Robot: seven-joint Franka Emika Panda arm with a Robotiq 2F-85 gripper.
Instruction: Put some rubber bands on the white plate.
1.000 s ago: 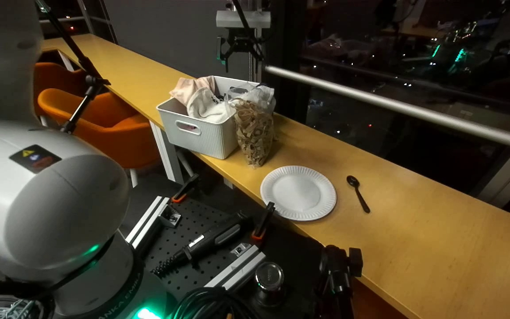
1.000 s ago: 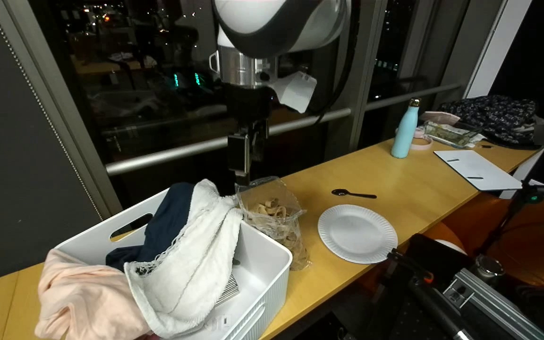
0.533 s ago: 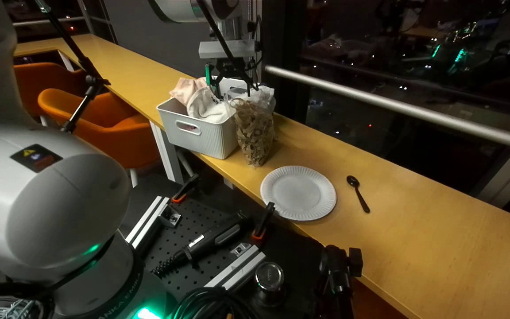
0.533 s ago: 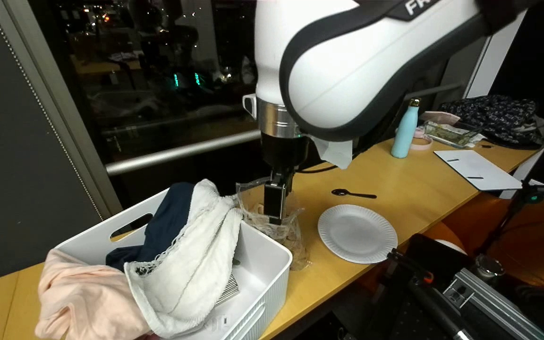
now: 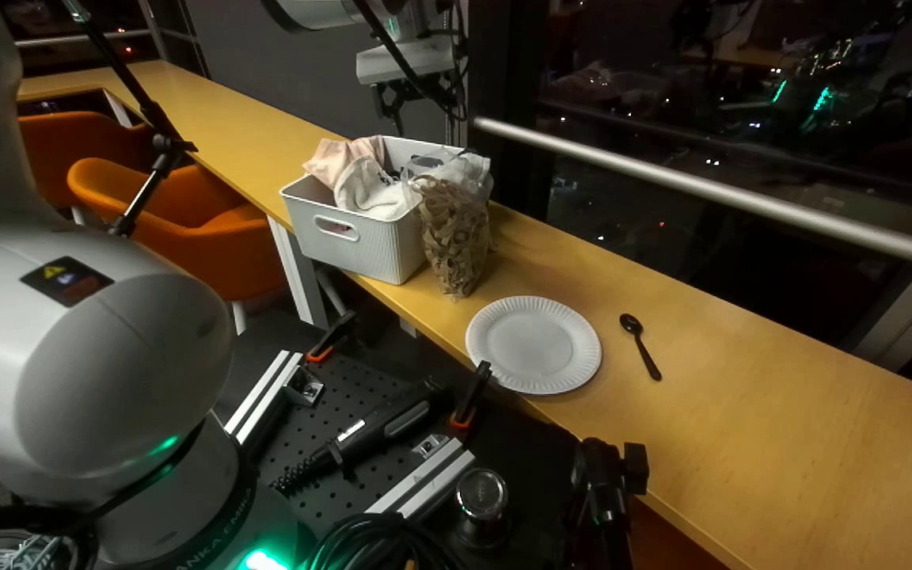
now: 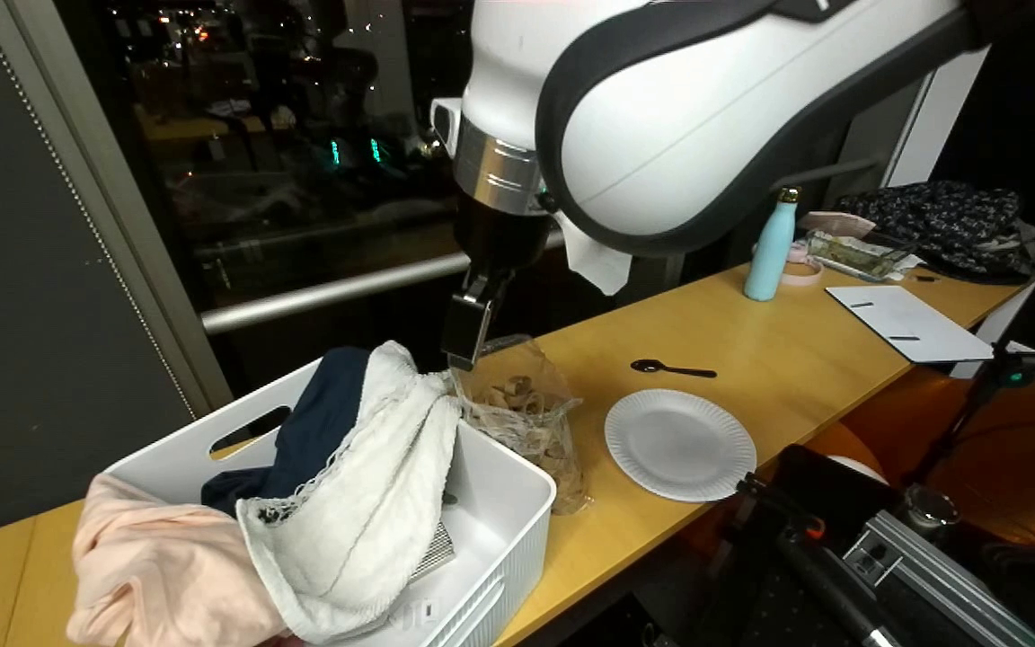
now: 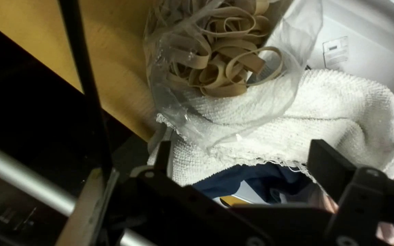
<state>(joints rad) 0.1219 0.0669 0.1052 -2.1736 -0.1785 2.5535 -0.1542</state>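
Observation:
The tan rubber bands (image 7: pixel 226 63) lie in a clear plastic bag (image 5: pixel 456 237), which stands on the table against the white basket. The bag also shows in an exterior view (image 6: pixel 531 431), its mouth open. The white paper plate (image 5: pixel 533 345) lies bare beside the bag and shows in both exterior views (image 6: pixel 681 445). My gripper (image 7: pixel 243 153) is open, with nothing between its fingers. In the wrist view the bag's mouth is ahead of the fingers. In an exterior view the gripper (image 6: pixel 464 359) is tilted, above the basket's edge at the bag's mouth; its far finger is hidden.
The white basket (image 5: pixel 353 245) holds a white towel (image 6: pixel 365 503), a navy cloth (image 6: pixel 324 404) and a peach cloth (image 6: pixel 167 562). A black spoon (image 5: pixel 640 347) lies beyond the plate. A blue bottle (image 6: pixel 771 247) stands farther along the table. A window bar (image 5: pixel 701 186) runs behind.
My gripper went down over the bag, then rose again and tilted, shifting back to about where it started. The bag, rubber bands and plate look unmoved.

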